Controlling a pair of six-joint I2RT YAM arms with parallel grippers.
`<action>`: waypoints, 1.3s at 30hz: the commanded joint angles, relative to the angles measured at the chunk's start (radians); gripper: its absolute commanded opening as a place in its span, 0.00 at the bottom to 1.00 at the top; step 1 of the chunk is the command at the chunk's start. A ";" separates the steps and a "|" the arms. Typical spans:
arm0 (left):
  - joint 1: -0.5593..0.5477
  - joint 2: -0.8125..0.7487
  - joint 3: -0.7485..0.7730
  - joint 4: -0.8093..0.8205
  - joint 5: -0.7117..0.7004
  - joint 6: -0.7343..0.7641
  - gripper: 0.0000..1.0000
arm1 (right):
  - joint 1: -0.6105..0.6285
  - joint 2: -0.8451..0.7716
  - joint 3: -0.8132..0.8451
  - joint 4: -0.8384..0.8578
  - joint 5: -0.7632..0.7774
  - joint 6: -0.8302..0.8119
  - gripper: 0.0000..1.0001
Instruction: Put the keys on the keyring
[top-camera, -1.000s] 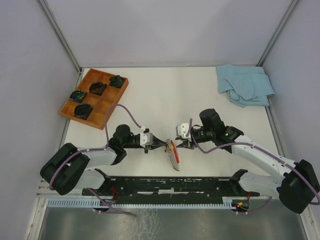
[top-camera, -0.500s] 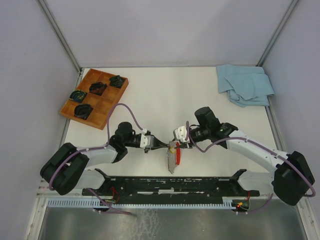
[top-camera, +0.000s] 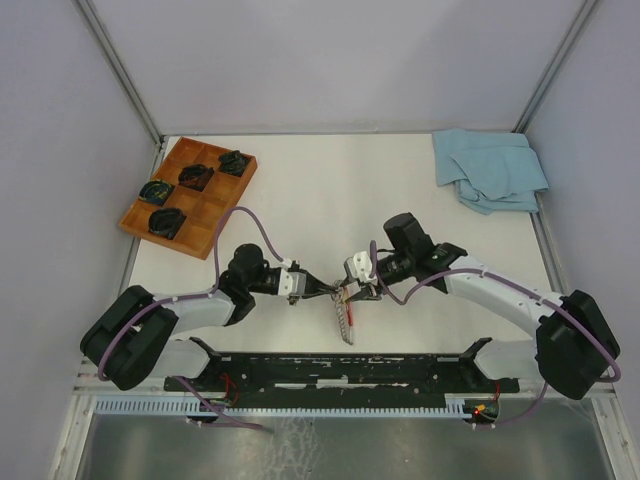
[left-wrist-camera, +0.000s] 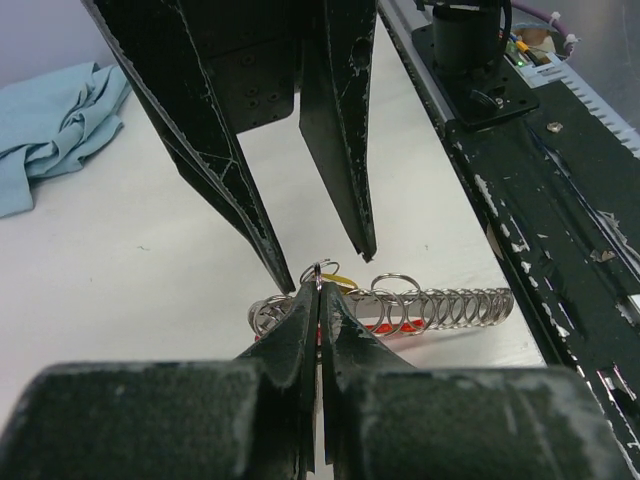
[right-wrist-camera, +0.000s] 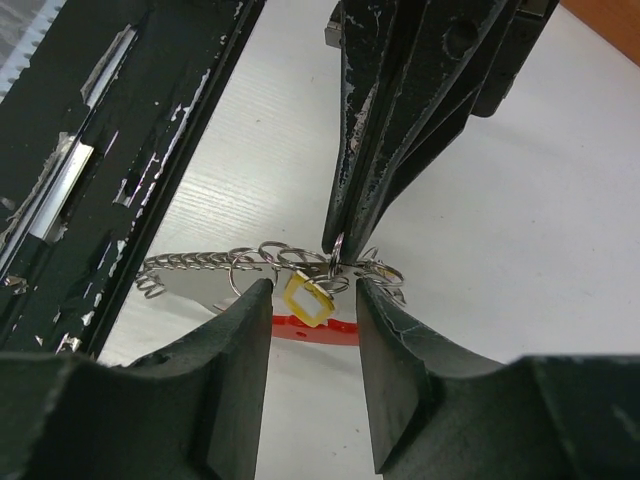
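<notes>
My left gripper (top-camera: 329, 291) is shut on the thin keyring (left-wrist-camera: 318, 271), holding it upright well above the table. A yellow-headed key (right-wrist-camera: 307, 300) hangs beside the ring, with other silver rings (left-wrist-camera: 270, 312) clustered there. The silver chain (left-wrist-camera: 445, 305) trails off toward the near edge, and the red strap (right-wrist-camera: 315, 328) lies under it. My right gripper (right-wrist-camera: 312, 300) is open, its fingertips either side of the yellow key head without touching it, facing the left gripper's tips (right-wrist-camera: 345, 225). Any other keys are too small to tell apart.
A wooden tray (top-camera: 222, 203) holding black coiled items stands at the back left. A blue cloth (top-camera: 490, 170) lies at the back right. The black rail (top-camera: 330, 368) runs along the near edge, close to the chain's end.
My right gripper has moved left and closed in on the keyring held by my left gripper. The hanging chain has swung slightly. The left gripper has barely moved.
</notes>
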 joint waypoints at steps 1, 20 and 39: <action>0.005 -0.019 0.009 0.121 0.018 -0.033 0.03 | 0.001 0.018 0.034 0.060 -0.070 0.014 0.46; 0.005 -0.023 0.006 0.097 0.027 -0.025 0.03 | 0.001 0.051 0.039 0.052 -0.070 0.068 0.28; -0.076 -0.105 0.011 -0.098 -0.112 0.151 0.03 | 0.040 0.047 0.064 0.316 0.349 1.171 0.14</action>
